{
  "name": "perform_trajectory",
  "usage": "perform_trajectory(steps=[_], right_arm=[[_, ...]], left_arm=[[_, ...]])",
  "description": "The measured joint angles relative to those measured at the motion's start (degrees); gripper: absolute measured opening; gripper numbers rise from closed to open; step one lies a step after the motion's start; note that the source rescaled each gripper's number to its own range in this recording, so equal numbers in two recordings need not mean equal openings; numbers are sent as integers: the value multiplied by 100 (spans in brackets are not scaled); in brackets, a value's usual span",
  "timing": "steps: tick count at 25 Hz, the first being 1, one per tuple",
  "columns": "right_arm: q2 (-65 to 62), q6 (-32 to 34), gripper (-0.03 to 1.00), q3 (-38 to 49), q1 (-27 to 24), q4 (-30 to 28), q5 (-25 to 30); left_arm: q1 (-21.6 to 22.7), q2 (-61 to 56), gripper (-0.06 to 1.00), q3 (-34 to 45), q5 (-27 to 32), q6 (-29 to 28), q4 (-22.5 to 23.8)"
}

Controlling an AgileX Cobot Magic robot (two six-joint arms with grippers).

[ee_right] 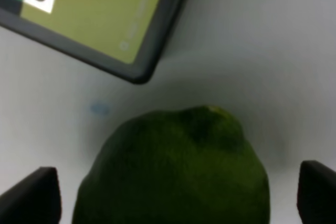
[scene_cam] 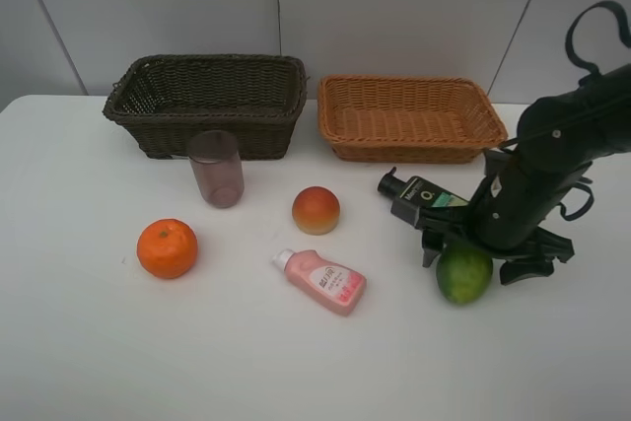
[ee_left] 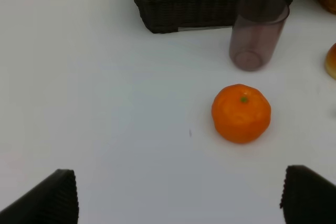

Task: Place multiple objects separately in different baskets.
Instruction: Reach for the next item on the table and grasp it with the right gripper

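My right gripper (scene_cam: 479, 261) is lowered over the green citrus fruit (scene_cam: 463, 275), open, one finger on each side. In the right wrist view the citrus fruit (ee_right: 173, 171) sits between the fingertips (ee_right: 32, 198) with a gap on both sides. The dark green pump bottle (scene_cam: 419, 194) lies just behind it. My left gripper (ee_left: 181, 203) is open above bare table, short of the orange (ee_left: 241, 113) and the purple cup (ee_left: 257, 31). The peach (scene_cam: 315, 210) and pink squeeze bottle (scene_cam: 320, 281) lie mid-table. The dark brown basket (scene_cam: 207, 105) and the tan basket (scene_cam: 409, 117) stand at the back.
A white table (scene_cam: 89, 342) carries everything, with a pale wall behind the baskets. The right arm's black body (scene_cam: 552, 155) reaches in from the right edge, over the tan basket's near right corner. The left arm is not seen in the high view.
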Motion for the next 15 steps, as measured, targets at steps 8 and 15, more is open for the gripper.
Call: perform_trajectory(steps=[8, 15], right_arm=[[222, 12, 93, 0, 0, 0, -23], [361, 14, 51, -5, 0, 0, -12]], left_arm=[[0, 0, 100, 0, -10, 0, 0], [0, 0, 100, 0, -10, 0, 0]])
